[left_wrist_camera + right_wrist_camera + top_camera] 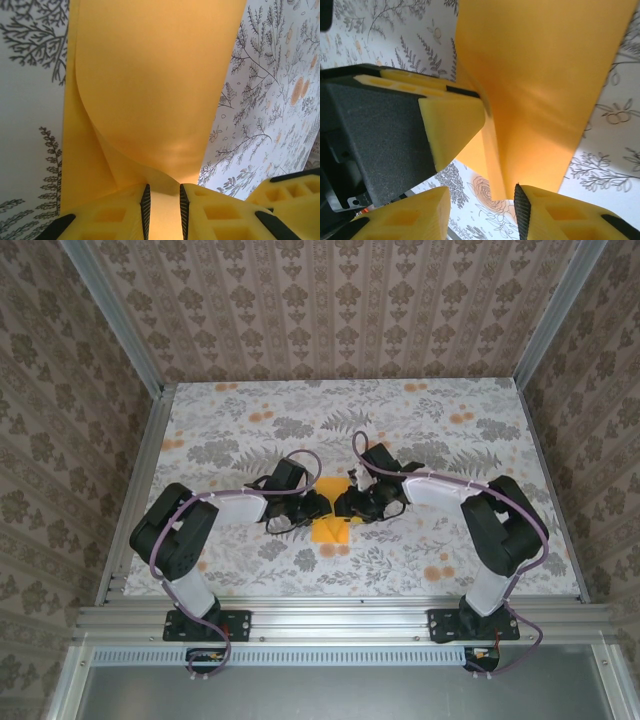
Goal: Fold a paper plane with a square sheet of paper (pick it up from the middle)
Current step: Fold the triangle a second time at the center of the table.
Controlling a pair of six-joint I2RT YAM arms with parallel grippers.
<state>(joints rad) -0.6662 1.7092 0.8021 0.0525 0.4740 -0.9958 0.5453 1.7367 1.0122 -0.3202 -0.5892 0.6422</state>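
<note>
Wallpaper (pixel 330 300) with a floral pattern is seen from above on three sides of a flower-printed table (pixel 250 410). Two arms (pixel 180 530) are counted, with one orange paper (pixel 330 530) between their tips. The left wrist view shows that paper curled and pinched in the nearly closed left gripper (pixel 164 210). In the right wrist view the right gripper (pixel 482 215) is parted, nothing held, the paper's edge just ahead.

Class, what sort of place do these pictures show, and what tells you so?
Probably a robot test cell: left arm and right arm bolted to an aluminium rail, orange paper between them, wallpapered walls boxing in a flower-print table.
</note>
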